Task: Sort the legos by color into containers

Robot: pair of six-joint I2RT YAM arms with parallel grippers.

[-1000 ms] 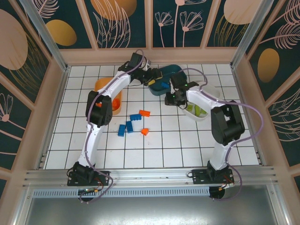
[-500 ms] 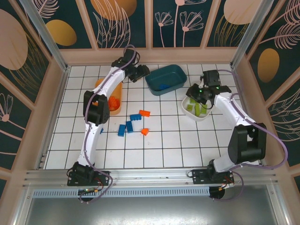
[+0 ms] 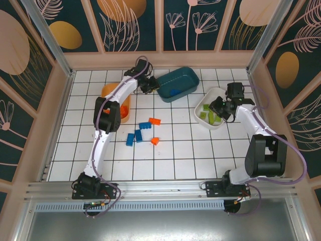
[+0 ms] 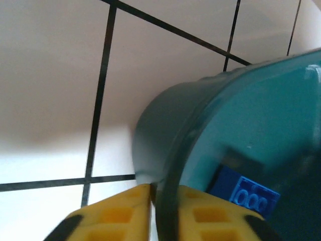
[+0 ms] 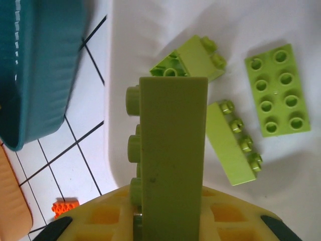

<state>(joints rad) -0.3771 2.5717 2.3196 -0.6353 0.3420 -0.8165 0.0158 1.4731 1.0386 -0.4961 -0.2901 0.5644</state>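
- Lime bricks (image 3: pixel 206 116) are collected in the white tray (image 3: pixel 211 96); another lime brick (image 5: pixel 173 150) is gripped by the right claw (image 3: pixel 221 106).
- The teal tray (image 4: pixel 160 125) is pinched at its rim by the left claw (image 4: pixel 163 195).
- Several blue bricks (image 3: pixel 137 134) and orange bricks (image 3: pixel 154 121) are left on the counter (image 3: pixel 200 150).

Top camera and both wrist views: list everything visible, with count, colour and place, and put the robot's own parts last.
table: one, white tiles, under everything
orange tray: one, orange, far left, partly behind the left arm
teal tray: one, dark teal, far centre
white tray: one, white, right
tray orange bricks: count unclear, orange-red, in orange tray
tray blue bricks: at least one, blue, in teal tray
tray green bricks: three, lime, in white tray
table blue bricks: three, blue, table centre
table orange bricks: two, orange-red, beside them
held green brick: one, lime, above white tray
left gripper: yellow fingers, clamped on teal tray's rim
right gripper: yellow fingers, gripping held green brick
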